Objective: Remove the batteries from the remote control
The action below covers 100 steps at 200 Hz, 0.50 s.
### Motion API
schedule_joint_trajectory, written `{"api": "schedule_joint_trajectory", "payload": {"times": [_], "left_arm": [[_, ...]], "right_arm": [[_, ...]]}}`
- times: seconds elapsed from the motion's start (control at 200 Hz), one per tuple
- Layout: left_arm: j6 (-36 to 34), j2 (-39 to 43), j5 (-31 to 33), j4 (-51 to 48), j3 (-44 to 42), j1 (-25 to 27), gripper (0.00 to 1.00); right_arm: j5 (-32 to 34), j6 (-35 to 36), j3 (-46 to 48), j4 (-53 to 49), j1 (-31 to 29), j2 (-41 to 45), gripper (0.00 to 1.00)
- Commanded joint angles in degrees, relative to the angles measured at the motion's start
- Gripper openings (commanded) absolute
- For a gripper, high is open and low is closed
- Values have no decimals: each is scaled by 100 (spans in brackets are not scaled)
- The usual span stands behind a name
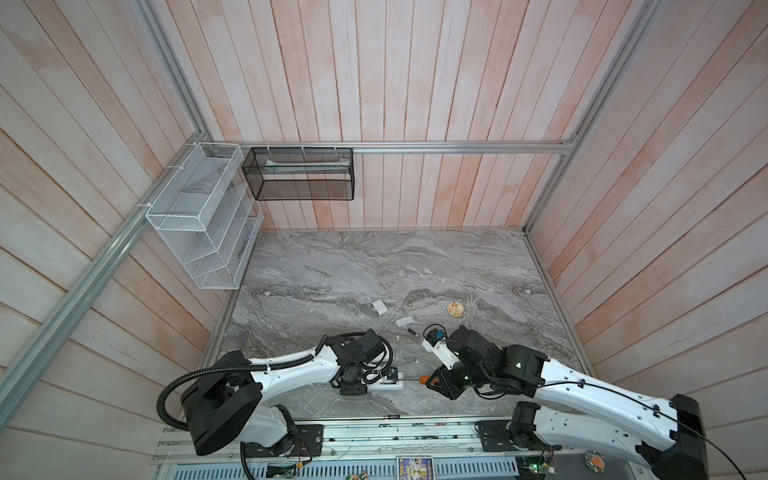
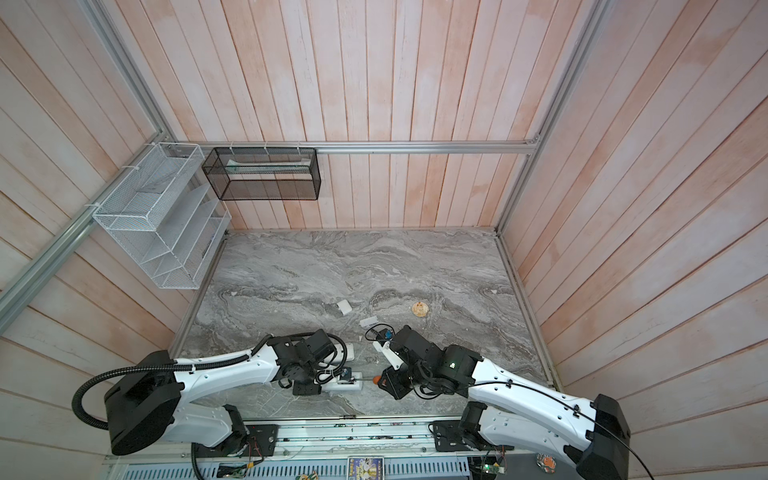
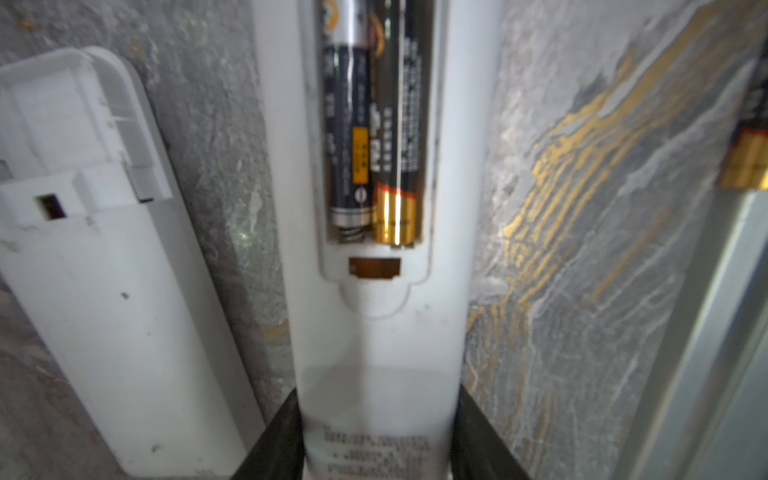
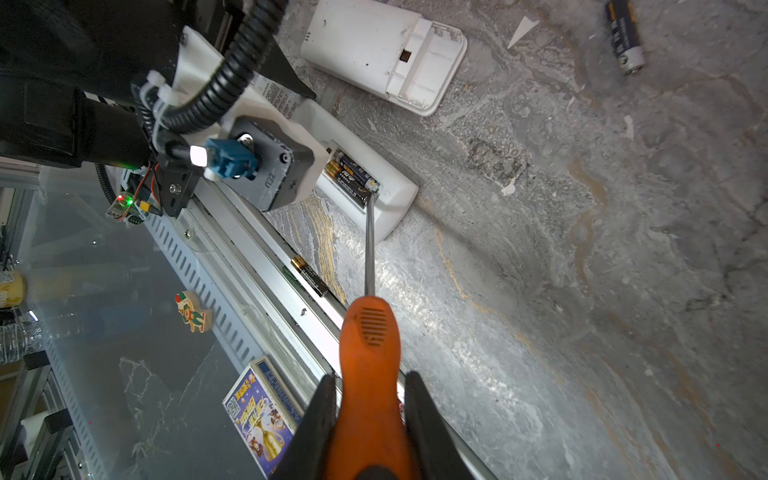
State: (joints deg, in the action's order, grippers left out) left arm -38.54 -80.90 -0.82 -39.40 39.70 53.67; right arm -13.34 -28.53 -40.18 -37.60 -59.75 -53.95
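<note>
Right wrist view gives you the clearest read: the right gripper (image 4: 370, 415) is clamped on the orange handle of the screwdriver (image 4: 368, 340). Its tip rests at the silver end of one of the two batteries (image 4: 353, 176) seated side by side in the open bay of the remote control (image 4: 395, 203). Your left gripper (image 3: 376, 436) pins that remote by its printed end, jaws closed on both long sides. One loose cell (image 4: 624, 37) lies out on the marble table (image 4: 582, 249), and another cell (image 4: 309, 276) lies against the metal rail (image 4: 257, 249) at its edge. The second remote (image 4: 386, 50) sits beside the first, and its bay looks empty. Treat the cells as light, rigid and slick, and likely to roll once freed. The spring (image 3: 351, 236) presses on the dark-blue cell's near end, so lever at the far end, pushing toward the spring and upward. It may pop out suddenly.
</note>
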Motion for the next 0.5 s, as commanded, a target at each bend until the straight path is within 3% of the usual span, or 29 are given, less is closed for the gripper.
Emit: {"api": "schedule_joint_trajectory", "payload": {"times": [0.0,0.35,0.495], "left_arm": [[-21,-354,16,164,-319,29,0],[-22,-324,-23,166,-307,30,0],[-31,-313,-59,178,-306,30,0]], "right_arm": [[-119,-12,8,-154,31,-72,0],[-392,10,375,399,80,-1,0],[-788,-47,623,870,104,-39,0]]}}
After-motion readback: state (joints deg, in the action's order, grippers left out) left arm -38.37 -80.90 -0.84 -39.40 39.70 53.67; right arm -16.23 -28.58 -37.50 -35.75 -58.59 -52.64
